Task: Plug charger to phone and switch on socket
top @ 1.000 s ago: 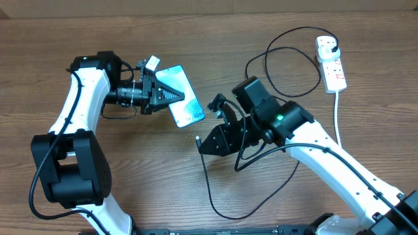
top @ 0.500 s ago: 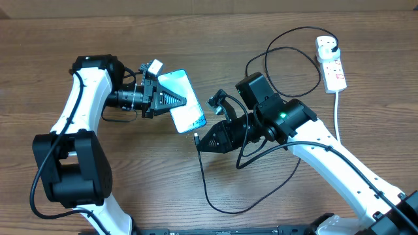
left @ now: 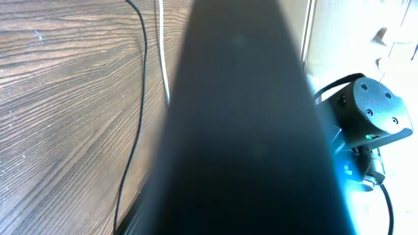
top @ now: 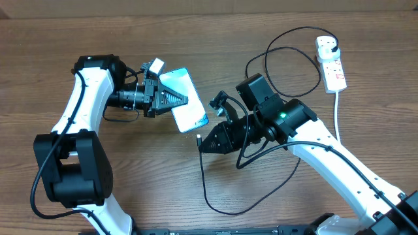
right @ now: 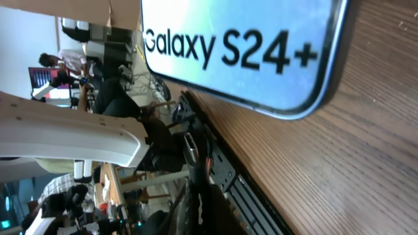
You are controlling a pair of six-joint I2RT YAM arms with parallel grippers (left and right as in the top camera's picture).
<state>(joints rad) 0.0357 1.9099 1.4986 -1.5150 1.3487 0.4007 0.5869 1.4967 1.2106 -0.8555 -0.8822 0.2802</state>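
Two arms reach over a wood table [top: 157,189]. Closest to us, the charger [top: 203,173] lies in a loose loop on the wood.

A bit farther in, the right gripper [top: 200,144] has its fingers pressed together on the charger, just behind its small tip [top: 198,138]. The tip points at the low end of the phone [top: 191,112]. It is near the phone but apart from it. In the right wrist view the blue screen is very close, and we read "Galaxy S24+" on it.

Farther still, the left gripper [top: 183,99] pinches the phone from the left side and holds it tilted. We cannot tell if the low corner rests on the wood. The left wrist view is mostly a dark blur.

Farthest away, at the right, the white socket [top: 333,68] lies flat. The black plug [top: 334,44] sits in its far end. The black cable curls in a big loop beside it. A thick white cord [top: 337,111] runs from the socket back our way.
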